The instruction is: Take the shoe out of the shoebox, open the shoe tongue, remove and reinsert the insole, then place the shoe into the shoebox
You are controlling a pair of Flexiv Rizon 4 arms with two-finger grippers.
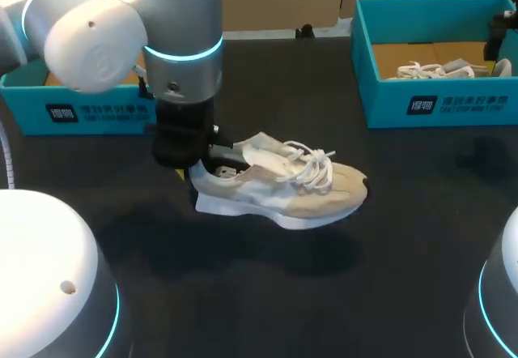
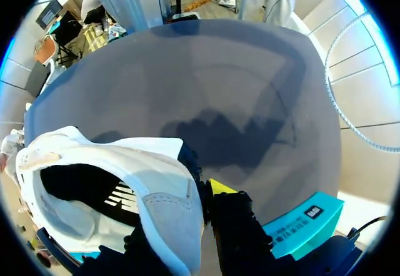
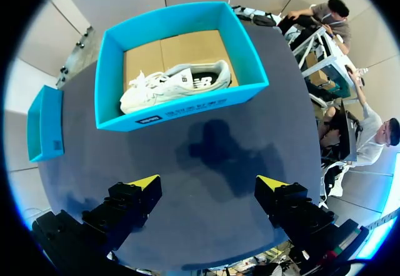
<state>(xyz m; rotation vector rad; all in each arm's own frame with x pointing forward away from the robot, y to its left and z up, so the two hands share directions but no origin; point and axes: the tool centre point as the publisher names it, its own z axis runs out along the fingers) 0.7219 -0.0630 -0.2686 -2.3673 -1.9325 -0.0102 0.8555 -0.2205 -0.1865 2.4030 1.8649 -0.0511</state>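
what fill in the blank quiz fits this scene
1. The left hand grips the shoe by its ____.
2. The right hand is ____, with nothing between its fingers.
3. The second shoe lies ____ the box.

Missing words: heel; open; in

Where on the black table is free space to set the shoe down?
The black table is bare on the near side of the beige suede sneaker, and between it and the teal cardboard shoebox. It is crowded at the heel, where the left gripper stands near the second teal box.
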